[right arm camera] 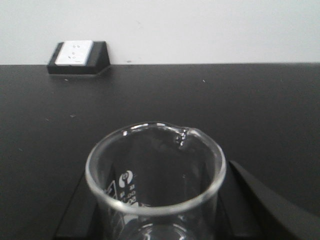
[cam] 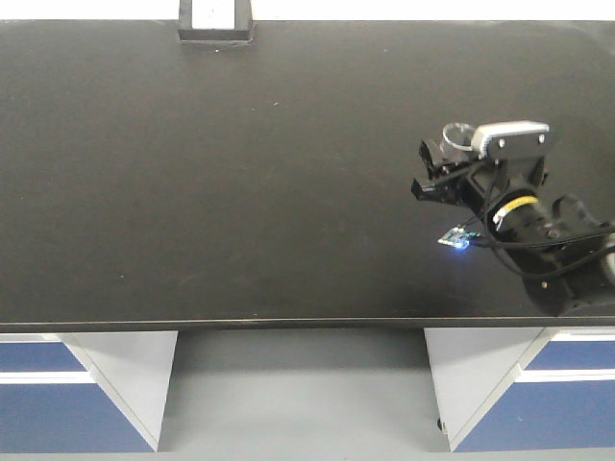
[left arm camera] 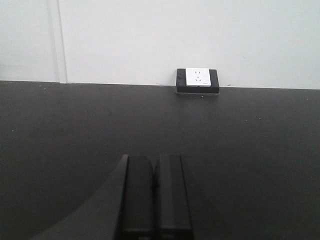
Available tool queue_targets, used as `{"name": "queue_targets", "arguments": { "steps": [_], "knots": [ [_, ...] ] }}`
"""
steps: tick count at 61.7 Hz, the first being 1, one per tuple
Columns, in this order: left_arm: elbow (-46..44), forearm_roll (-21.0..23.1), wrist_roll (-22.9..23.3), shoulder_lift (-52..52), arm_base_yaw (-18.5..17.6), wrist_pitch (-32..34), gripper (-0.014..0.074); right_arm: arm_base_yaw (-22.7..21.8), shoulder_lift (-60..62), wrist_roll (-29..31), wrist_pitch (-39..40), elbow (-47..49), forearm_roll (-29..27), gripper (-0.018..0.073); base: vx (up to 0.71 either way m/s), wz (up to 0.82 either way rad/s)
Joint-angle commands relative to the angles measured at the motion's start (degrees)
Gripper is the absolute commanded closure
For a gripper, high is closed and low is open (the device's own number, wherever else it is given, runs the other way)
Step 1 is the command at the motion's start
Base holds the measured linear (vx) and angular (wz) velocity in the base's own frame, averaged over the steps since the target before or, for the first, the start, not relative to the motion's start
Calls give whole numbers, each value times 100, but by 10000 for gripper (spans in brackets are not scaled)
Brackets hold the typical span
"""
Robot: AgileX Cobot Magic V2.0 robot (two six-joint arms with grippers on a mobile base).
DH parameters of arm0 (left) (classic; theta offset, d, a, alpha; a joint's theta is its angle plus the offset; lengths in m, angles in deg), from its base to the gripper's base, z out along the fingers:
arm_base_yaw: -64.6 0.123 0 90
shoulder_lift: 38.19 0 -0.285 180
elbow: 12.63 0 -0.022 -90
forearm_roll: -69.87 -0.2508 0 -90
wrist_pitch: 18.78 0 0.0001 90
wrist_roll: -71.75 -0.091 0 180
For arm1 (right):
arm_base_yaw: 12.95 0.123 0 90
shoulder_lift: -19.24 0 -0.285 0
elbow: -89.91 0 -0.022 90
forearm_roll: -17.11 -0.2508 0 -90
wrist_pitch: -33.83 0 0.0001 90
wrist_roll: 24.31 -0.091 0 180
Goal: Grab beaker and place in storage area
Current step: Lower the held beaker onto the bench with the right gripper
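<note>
The right gripper [cam: 434, 173] sits at the right of the front-facing frame, above the black surface [cam: 240, 173], its arm running down to the lower right corner with a yellow band around the wrist. Its jaws are pinching the beaker [cam: 459, 134], whose clear rim shows just above and to the left of the grey wrist camera housing [cam: 514, 137]. In the right wrist view the beaker [right arm camera: 155, 175] fills the lower centre of the frame, upright, its flared rim and pour lip turned toward the upper right, white printed marks on the near glass wall, and a dark finger [right arm camera: 265, 200] flanking it on the right. Whether its base touches the surface cannot be told. A small board with a blue light [cam: 454, 238] hangs under the arm, left of the wrist. The socket box [cam: 215, 19] stands at the top edge of the front-facing frame, left of centre, well apart from the beaker; in the right wrist view it lies in the upper left against the white wall [right arm camera: 200, 25]. In the left wrist view the left gripper [left arm camera: 155, 200] shows at the bottom centre, its jaws pressed together with nothing between them, the socket box beyond it at the back of the surface. White and blue cabinets [cam: 58, 384] stand below the front edge.
</note>
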Motion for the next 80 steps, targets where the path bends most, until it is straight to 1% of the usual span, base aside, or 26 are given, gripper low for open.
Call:
{"name": "queue_targets", "arguments": {
  "steps": [1,12,17,31,64,73,80],
  "knots": [
    [125,32,33,97,-42,486,605,-132,-44,48,817,135,21,560,0,0],
    [125,32,33,97,-42,486,605,-192,-425,48,982,135,60,560,0,0],
    [125,32,33,97,-42,486,605,-192,-556,63,982,135,166,560,0,0],
    [125,32,33,97,-42,486,605,-192,-891,488,994,135,351,560,0,0],
    [125,32,33,97,-42,486,605,-192,-1466,520,1425,135,404,557,0,0],
    [125,32,33,97,-42,486,605,-186,-1472,520,1419,135,433,529,0,0],
    [125,32,33,97,-42,486,605,-186,-1472,520,1419,135,498,472,0,0]
  ]
}}
